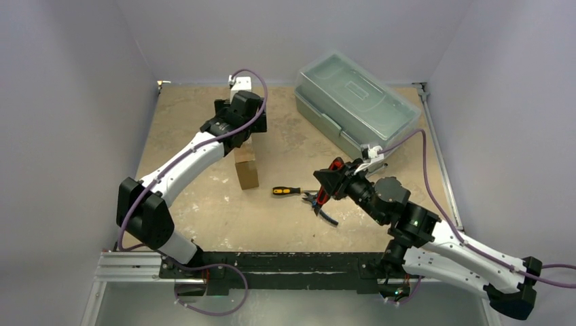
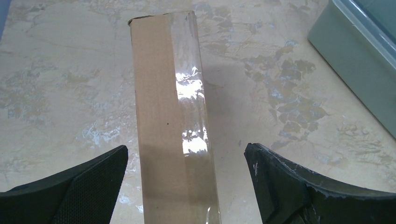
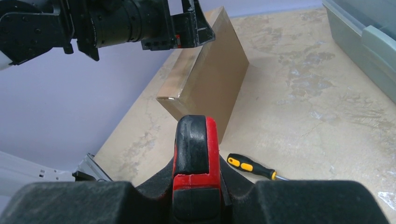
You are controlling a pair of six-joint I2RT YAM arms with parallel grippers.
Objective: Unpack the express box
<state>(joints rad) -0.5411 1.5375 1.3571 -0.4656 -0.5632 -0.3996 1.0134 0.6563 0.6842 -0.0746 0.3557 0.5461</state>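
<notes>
The express box (image 1: 246, 171) is a plain brown cardboard box standing on edge on the table, with clear tape along its top face (image 2: 173, 116). It also shows in the right wrist view (image 3: 210, 88). My left gripper (image 1: 244, 121) hangs over the box's far end, open. Its fingers (image 2: 70, 186) straddle the box without touching it. My right gripper (image 1: 327, 185) is right of the box and shut on a red and black tool handle (image 3: 196, 154). A dark part of a tool (image 1: 325, 209) shows below this gripper; I cannot tell if it touches the table.
A yellow and black screwdriver (image 1: 286, 191) lies on the table between the box and my right gripper; it also shows in the right wrist view (image 3: 250, 167). A large translucent grey-green plastic toolbox (image 1: 356, 102) stands closed at the back right. Walls close in on three sides.
</notes>
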